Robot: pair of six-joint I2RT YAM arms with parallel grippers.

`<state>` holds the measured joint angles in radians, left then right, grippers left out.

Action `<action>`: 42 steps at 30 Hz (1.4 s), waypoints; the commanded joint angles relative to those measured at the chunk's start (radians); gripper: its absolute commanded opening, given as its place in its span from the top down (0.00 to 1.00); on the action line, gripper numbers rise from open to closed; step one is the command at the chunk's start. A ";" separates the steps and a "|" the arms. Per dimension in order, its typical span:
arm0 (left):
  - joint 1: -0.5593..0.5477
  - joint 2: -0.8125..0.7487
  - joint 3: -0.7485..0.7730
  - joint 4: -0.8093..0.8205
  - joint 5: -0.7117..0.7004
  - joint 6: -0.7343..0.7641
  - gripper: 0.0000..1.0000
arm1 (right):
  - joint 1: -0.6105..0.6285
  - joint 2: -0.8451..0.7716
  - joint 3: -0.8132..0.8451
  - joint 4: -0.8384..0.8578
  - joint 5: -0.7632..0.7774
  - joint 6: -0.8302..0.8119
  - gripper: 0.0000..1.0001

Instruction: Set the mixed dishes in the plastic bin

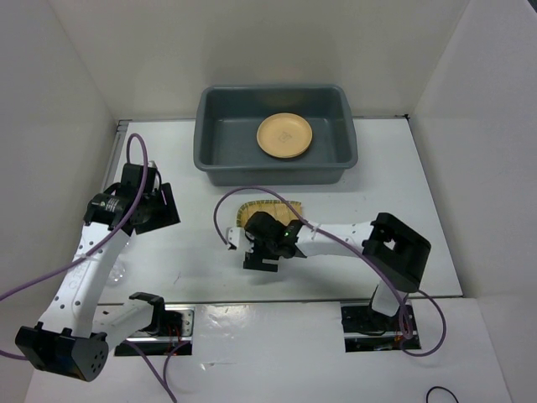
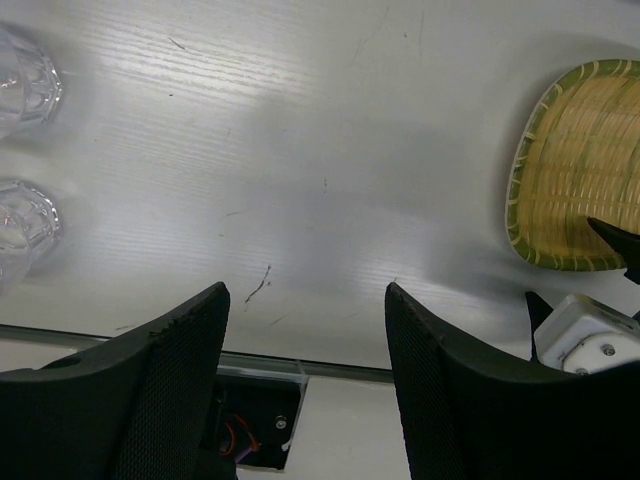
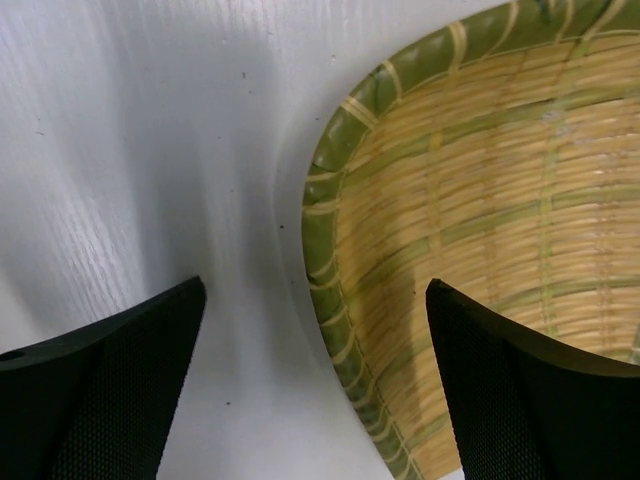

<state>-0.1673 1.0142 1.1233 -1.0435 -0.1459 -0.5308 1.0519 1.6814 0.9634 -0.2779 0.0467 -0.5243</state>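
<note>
White table (image 1: 419, 185), matte, with faint wood grain running across it, marked in the left wrist view by a short dark scratch and a few specks. Boxed in by plain white panels (image 1: 67, 84) at left, right and back. Soft grey shadows here and there on the top. At the near edge, a thin metal strip (image 1: 285, 299), then a white ledge (image 1: 268, 353) with the two arm bases (image 1: 373, 323) set into cut-outs.

Dark grey plastic bin (image 1: 205, 126) at the far middle of the table, long side toward the bases. Inside, flat on its floor and right of centre, one yellow-orange plate (image 1: 284, 135).

Woven yellow tray (image 1: 267, 207) with a green rim, on the table just in front of the bin and outside it, half hidden from above by the right arm (image 1: 336, 235). Right gripper (image 3: 315, 285) low over the tray's rim, fingers (image 3: 120, 370) apart: one above bare table, the other above the weave. Contact with the tray — cannot tell.

Left gripper (image 2: 305, 295) toward the left side of the table, well apart from the tray, fingers (image 2: 170, 360) spread wide over bare surface. Two clear glass cups (image 2: 25, 85) at the left edge of its view, standing on the table one just beside the other — outside the bin.

Purple cables (image 1: 138, 155) looping off both arms.
</note>
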 commanded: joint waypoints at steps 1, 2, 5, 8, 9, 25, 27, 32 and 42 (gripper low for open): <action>-0.005 0.000 0.006 0.016 -0.026 -0.011 0.29 | 0.003 0.029 0.026 0.078 0.021 -0.042 0.05; -0.005 -0.009 0.006 0.016 -0.026 -0.011 0.28 | 0.003 0.029 0.026 0.092 0.021 -0.054 0.08; -0.005 -0.009 0.006 0.016 -0.026 -0.011 0.28 | 0.003 0.047 0.026 0.121 0.053 -0.054 0.26; -0.005 -0.009 0.006 0.016 -0.026 -0.011 0.28 | 0.003 0.057 0.017 0.172 0.110 -0.042 0.43; -0.005 -0.009 0.006 0.016 -0.026 -0.011 0.28 | 0.003 0.057 0.017 0.181 0.119 -0.042 0.49; -0.005 0.001 0.006 0.007 -0.035 -0.011 0.27 | 0.003 -0.264 0.153 -0.162 0.033 0.070 1.00; -0.005 0.011 0.006 0.007 -0.035 -0.011 0.27 | 0.013 -0.329 0.193 -0.197 0.022 0.086 1.00; -0.005 0.029 0.006 0.007 -0.035 -0.011 0.27 | 0.068 -0.416 0.345 -0.283 -0.002 0.133 1.00; -0.005 0.038 0.006 0.007 -0.035 -0.011 0.27 | 0.122 -0.361 0.736 -0.235 0.143 0.031 1.00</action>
<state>-0.1673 1.0496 1.1236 -1.0439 -0.1688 -0.5308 1.1633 1.2976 1.6100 -0.6117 0.0677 -0.4095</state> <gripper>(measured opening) 0.733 0.103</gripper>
